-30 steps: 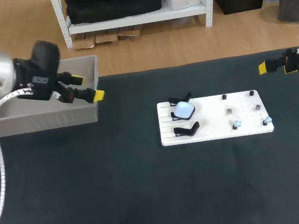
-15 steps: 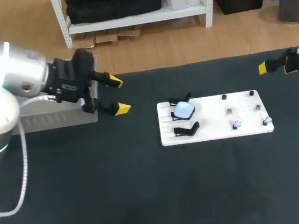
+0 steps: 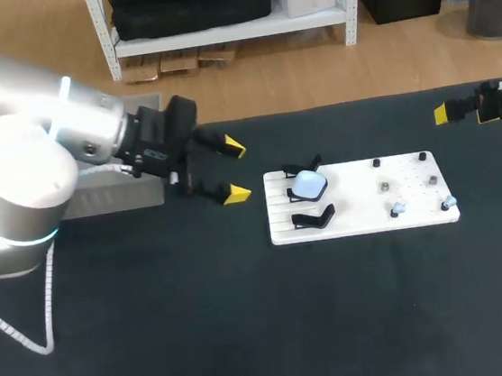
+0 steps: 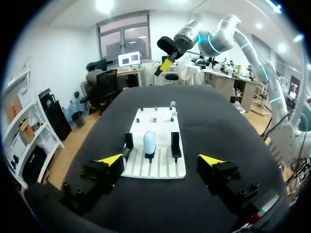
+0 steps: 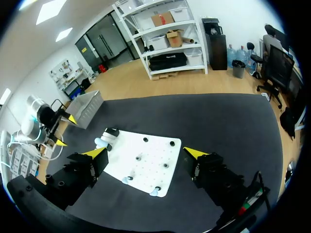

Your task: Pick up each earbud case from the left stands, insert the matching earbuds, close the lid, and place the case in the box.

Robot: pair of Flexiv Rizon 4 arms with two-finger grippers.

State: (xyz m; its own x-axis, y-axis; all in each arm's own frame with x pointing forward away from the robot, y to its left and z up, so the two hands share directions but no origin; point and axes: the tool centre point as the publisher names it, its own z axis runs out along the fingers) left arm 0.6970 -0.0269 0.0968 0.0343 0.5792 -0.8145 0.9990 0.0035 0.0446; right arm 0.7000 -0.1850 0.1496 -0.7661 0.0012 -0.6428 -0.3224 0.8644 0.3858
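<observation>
On the white board's (image 3: 361, 195) left end: pale blue earbud case (image 3: 309, 184), both grippers empty.
Set between two bare black stands (image 3: 313, 218), the case is apart from both arms. Two small earbuds (image 3: 399, 209) rest on pegs at the board's opposite end. The left gripper (image 3: 234, 170) hangs just beside the board's left edge, facing the case, fingers spread wide and gripping nothing. The right gripper (image 5: 146, 153) is well apart by the black table's (image 3: 249, 333) right edge, equally wide and bare. The grey box (image 3: 111, 197) sits behind the left arm.
</observation>
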